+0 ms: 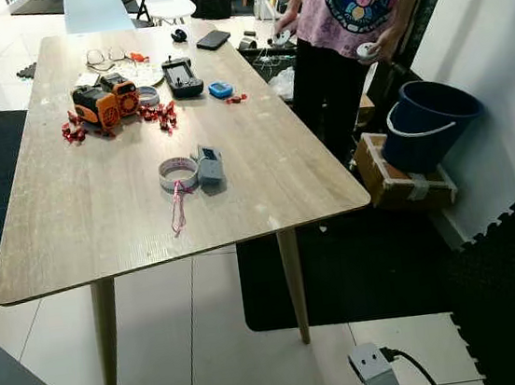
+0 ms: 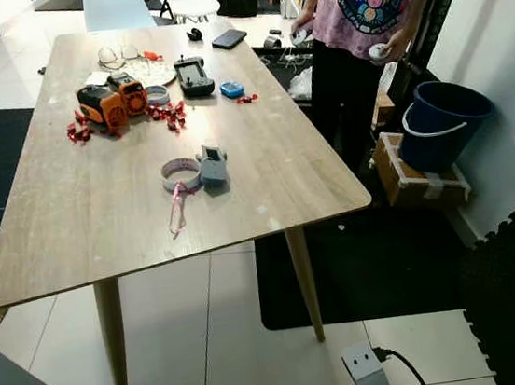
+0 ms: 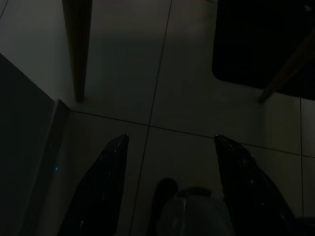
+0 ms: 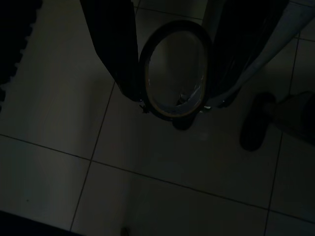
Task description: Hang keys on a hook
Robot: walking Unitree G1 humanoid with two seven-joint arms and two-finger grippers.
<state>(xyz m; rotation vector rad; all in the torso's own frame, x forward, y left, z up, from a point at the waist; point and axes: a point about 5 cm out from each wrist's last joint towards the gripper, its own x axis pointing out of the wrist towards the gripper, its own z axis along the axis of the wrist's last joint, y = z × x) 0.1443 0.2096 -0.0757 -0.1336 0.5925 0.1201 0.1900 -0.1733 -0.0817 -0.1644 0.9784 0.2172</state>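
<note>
Ring (image 4: 175,30) sits clasped between right gripper (image 4: 177,98) fingers, above floor tiles (image 4: 59,123)

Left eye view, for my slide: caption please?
Wooden table with pink-ribboned ring, grey block, orange tool; person beside it.

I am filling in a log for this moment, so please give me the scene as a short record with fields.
Table: light wood table, before the robot
Near items: white ring with pink lanyard, grey block beside it
Far items: orange device, black controller
Person: person stands at the far right corner
Left hand: over floor tiles, open, empty
Right hand: over the floor, dark ring between its fingers
</note>
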